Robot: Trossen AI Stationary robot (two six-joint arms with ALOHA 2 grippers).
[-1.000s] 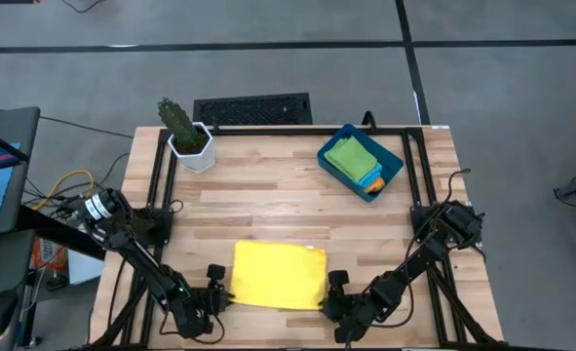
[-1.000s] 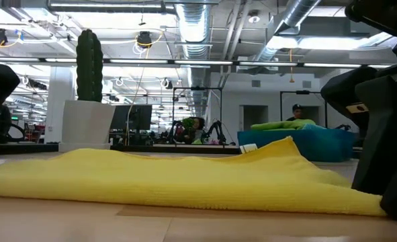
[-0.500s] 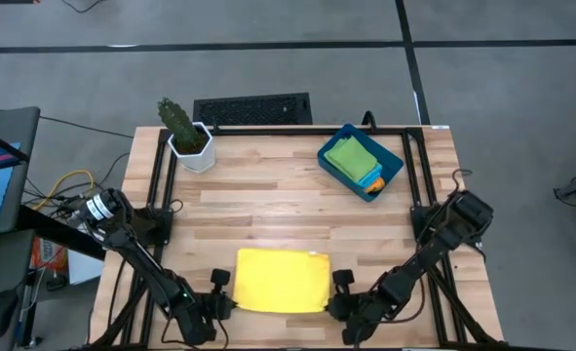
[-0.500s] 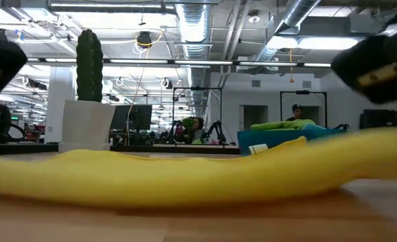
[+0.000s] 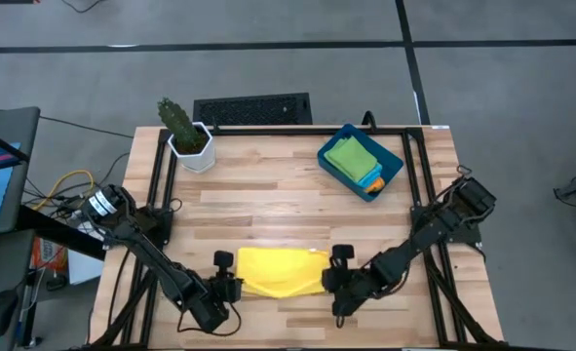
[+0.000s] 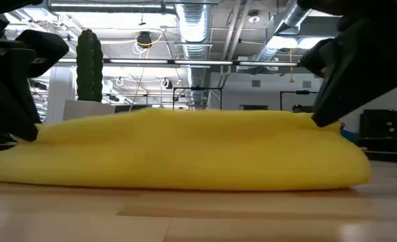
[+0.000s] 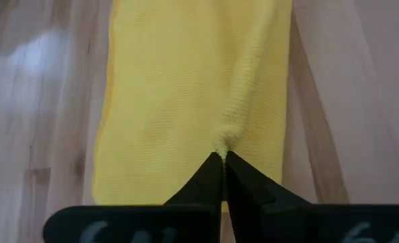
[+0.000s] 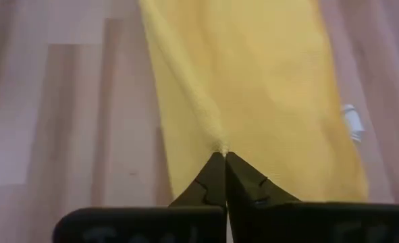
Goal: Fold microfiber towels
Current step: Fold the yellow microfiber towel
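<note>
Yellow towel: the large bright yellow towel (image 5: 279,271) is soft microfiber with a fine woven grain; it lies near the front edge of the table, bunched into a long low mound, its near edge lifted and doubled over.
Towel from table height: a rounded, puffy roll (image 6: 178,151) that spans nearly the whole low view and rests on the wood.
Towel label: a small white tag (image 8: 350,120) shows at one edge of the cloth.
Table: pale butcher-block planks (image 5: 268,190) inside a black metal frame.
Bin: a dark teal plastic bin (image 5: 393,166) sits at the far right corner, angled, with a green towel (image 5: 350,156) folded on top and an orange towel (image 5: 375,179) peeking out beside it.
Cactus: a tall ribbed green cactus (image 5: 176,119) stands in a white faceted pot (image 5: 196,152) at the far left corner.
Left gripper: the left gripper (image 5: 231,282) is at the towel's left end, its arm reaching in low from the table's left front; the dark fingers (image 7: 209,179) are pinched together on a puckered ridge of yellow cloth.
Right gripper: the right gripper (image 5: 333,273) is at the towel's right end, its arm stretched low from the right side; its fingers (image 8: 238,181) are likewise clamped on a raised fold of the yellow towel.
</note>
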